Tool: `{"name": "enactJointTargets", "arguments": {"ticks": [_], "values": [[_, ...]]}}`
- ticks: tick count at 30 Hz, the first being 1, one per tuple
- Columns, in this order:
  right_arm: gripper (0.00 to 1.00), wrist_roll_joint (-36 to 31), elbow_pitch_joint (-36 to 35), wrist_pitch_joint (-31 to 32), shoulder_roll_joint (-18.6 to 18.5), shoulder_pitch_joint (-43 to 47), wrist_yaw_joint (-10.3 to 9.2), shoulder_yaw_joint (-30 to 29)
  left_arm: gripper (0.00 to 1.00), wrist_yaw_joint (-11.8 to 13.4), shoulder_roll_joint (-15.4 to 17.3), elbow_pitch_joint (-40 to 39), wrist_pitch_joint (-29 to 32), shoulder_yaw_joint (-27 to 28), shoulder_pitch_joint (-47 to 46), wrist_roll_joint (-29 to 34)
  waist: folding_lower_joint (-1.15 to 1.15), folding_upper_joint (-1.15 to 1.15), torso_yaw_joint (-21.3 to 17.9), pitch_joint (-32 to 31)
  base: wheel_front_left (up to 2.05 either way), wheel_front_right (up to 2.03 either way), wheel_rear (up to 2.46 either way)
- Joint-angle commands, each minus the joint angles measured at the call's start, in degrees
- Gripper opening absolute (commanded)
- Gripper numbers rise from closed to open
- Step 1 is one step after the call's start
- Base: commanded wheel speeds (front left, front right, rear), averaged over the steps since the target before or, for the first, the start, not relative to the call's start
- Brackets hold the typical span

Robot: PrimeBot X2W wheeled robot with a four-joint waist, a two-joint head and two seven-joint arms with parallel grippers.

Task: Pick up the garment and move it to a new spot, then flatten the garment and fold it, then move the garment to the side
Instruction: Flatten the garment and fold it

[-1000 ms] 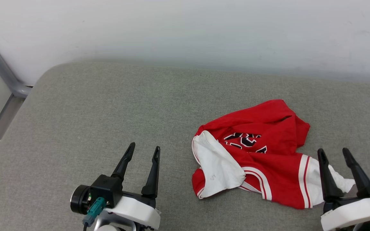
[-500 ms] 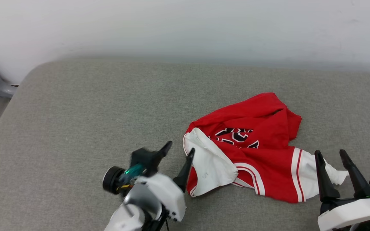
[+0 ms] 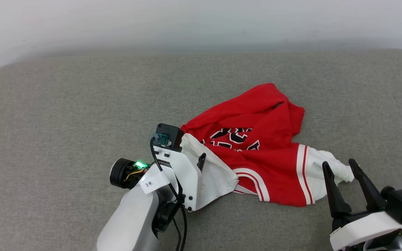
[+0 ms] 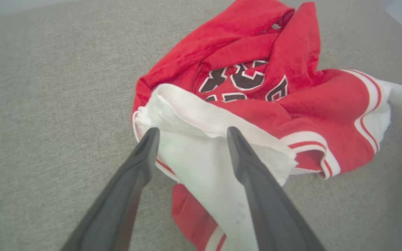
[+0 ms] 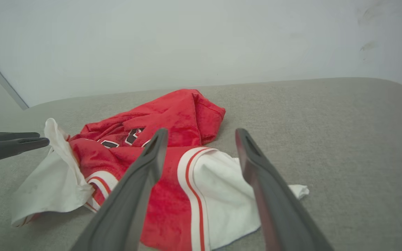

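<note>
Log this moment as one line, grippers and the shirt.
garment: crumpled on grey cushion, ungrasped | left gripper: open over a white sleeve | right gripper: open beside the other white sleeve

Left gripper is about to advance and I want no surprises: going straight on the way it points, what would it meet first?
The left gripper would first meet the white sleeve of the garment, which lies right between its open fingers. It may be touching; depth is unclear.

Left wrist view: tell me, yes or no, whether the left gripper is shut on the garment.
No: the left gripper is open, its jaws apart over the garment.
</note>
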Motion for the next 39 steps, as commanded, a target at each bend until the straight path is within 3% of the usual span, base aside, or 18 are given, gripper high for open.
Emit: {"name": "enactJointTargets", "arguments": {"ticks": [1,11,12,13,14,22,29,36,39], "values": [[1.0,0.19,0.5,-0.61,-0.33,-1.0,-0.05,0.27,1.0,0.33,0.14,1.21,-0.36,0.45,-1.09,-0.7,0.0,0.0,-0.94,0.94,0.0,0.0,0.0],[1.0,0.5,2.59,-2.0,-0.54,-2.45,-0.06,1.25,1.0,1.18,0.19,6.08,-3.59,0.48,-3.34,-0.7,0.0,0.0,-1.76,2.78,0.0,0.0,0.0],[1.0,0.52,2.84,-2.05,-0.52,-2.68,-0.06,1.35,0.52,1.13,0.14,6.47,-3.72,0.29,-3.59,-0.78,0.0,0.0,-1.74,2.99,0.0,0.0,0.0],[1.0,0.51,3.04,-2.21,-0.5,-2.84,-0.06,1.45,0.11,1.08,0.06,6.74,-3.85,0.21,-3.79,-0.93,0.0,0.0,-1.7,3.18,0.0,0.0,0.0],[1.0,0.52,3.21,-2.33,-0.47,-2.92,-0.06,1.63,0.0,0.86,-0.01,7.01,-3.93,0.04,-3.98,-1.02,0.0,0.0,-1.67,3.33,0.0,0.0,0.0],[1.0,0.95,5.2,-2.93,-0.87,-3.25,-0.06,1.55,0.0,-0.21,-0.43,7.01,-7.26,-1.32,-3.23,-2.89,0.0,0.0,-0.05,2.6,0.0,0.0,0.0],[1.0,1.43,7.47,-2.62,-1.24,-1.29,-0.06,0.44,0.0,-1.87,-0.62,1.66,-8.64,-0.96,1.03,-8.11,0.0,0.0,3.52,-1.35,0.0,0.0,0.0],[1.0,1.2,8.65,-1.54,-0.98,-0.68,-0.06,0.31,0.0,-3.39,1.7,-4.86,-7.39,1.47,5.58,-12.63,0.0,0.0,6.11,-2.42,0.0,0.0,0.0],[1.0,1.13,8.84,-1.45,-0.82,-0.96,-0.06,0.34,0.0,-4.07,4.22,-6.46,-6.95,3.05,7.29,-14.01,0.0,0.0,6.64,-2.29,0.0,0.0,0.0]]}}
